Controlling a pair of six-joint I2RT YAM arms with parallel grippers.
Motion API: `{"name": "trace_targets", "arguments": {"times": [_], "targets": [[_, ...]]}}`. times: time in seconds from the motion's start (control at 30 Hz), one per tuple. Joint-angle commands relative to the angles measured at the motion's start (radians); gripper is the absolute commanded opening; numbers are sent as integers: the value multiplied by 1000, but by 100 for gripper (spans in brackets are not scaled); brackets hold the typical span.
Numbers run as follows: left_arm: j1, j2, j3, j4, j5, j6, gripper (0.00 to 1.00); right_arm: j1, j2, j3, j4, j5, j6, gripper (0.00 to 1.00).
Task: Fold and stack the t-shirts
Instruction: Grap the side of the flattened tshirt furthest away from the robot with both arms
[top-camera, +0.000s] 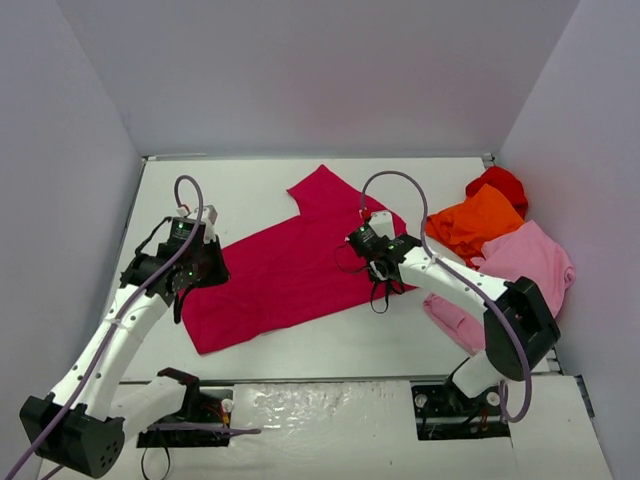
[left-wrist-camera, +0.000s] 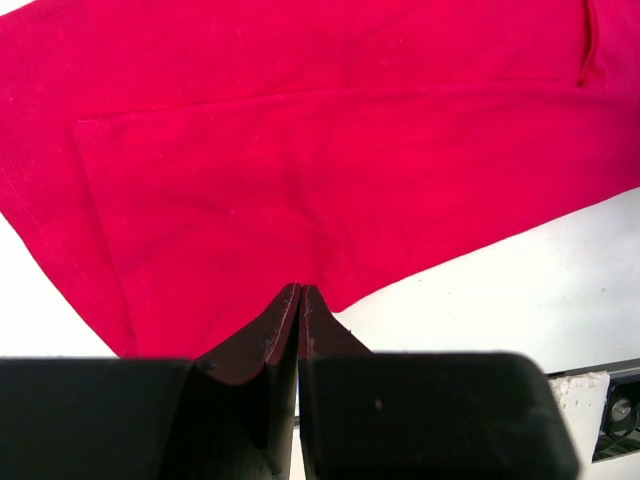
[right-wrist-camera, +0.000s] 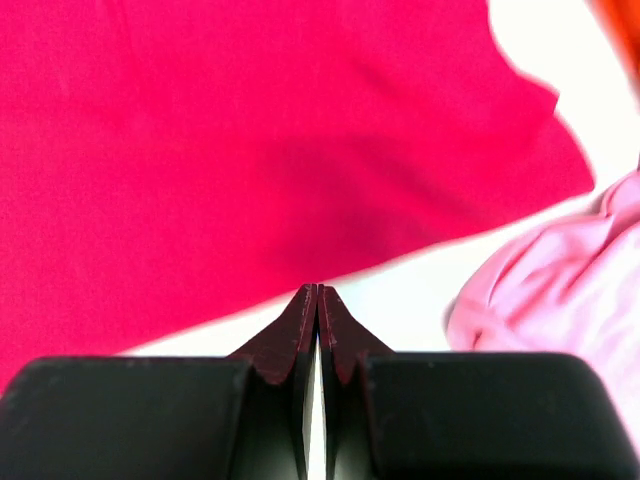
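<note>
On a white table (top-camera: 230, 190) walled in by pale panels, a crimson shirt (top-camera: 290, 270) lies flat across the middle, slanting from the near left up toward the far centre. One sleeve points to the back wall. In the left wrist view a second layer of the same cloth shows as a faint straight edge over the first.

At the right side sits a heap of three more shirts. The pink shirt (top-camera: 530, 255) is the nearest and largest of them, crumpled and partly hidden by the right arm. The orange shirt (top-camera: 475, 222) is bunched just behind it, touching it, and the red shirt (top-camera: 500, 182) peeks out behind the orange one, farthest back.

The left gripper (left-wrist-camera: 300, 288) is at the crimson shirt's left end, its fingers pressed together at the hem, with no cloth seen between them. The right gripper (right-wrist-camera: 317, 288) is at the shirt's right edge, fingers likewise pressed together, tips over bare table just beside the cloth, the pink shirt close on its right.
</note>
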Motion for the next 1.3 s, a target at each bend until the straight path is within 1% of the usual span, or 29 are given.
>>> {"name": "trace_targets", "arguments": {"times": [0.0,0.07,0.13,0.17,0.2,0.27,0.3,0.4,0.57,0.7,0.93,1.03,1.17,1.27], "targets": [[9,-7,26,58,14,-19,0,-64,134,161,156,-53,-70,0],[9,-6,22,55,22,-34,0,-15,235,285,205,-180,-112,0],[9,-20,4,54,23,-55,0,57,351,452,236,-246,-171,0],[9,-32,-5,55,22,-63,0,81,412,508,242,-279,-193,0],[9,-40,-7,54,21,-66,0,108,455,526,242,-286,-195,0],[11,-67,-20,44,2,-86,0,161,543,683,244,-325,-221,0],[12,-87,-22,31,-14,-93,0,194,605,729,242,-342,-224,0],[13,-180,-17,-13,-86,-109,0,245,717,906,238,-406,-204,0],[13,-256,36,-97,-204,-109,0,273,832,1010,247,-532,-182,0],[13,-316,74,-122,-246,-109,0,292,873,1032,280,-574,-189,0],[14,-349,96,-158,-269,-106,0,300,952,1084,311,-644,-201,0],[14,-350,95,-165,-269,-102,0,301,1005,1137,334,-690,-211,0],[15,-353,92,-174,-272,-97,0,301,1134,1275,353,-824,-194,0],[15,-356,89,-184,-279,-90,0,299,1241,1393,413,-926,-106,0]]}}
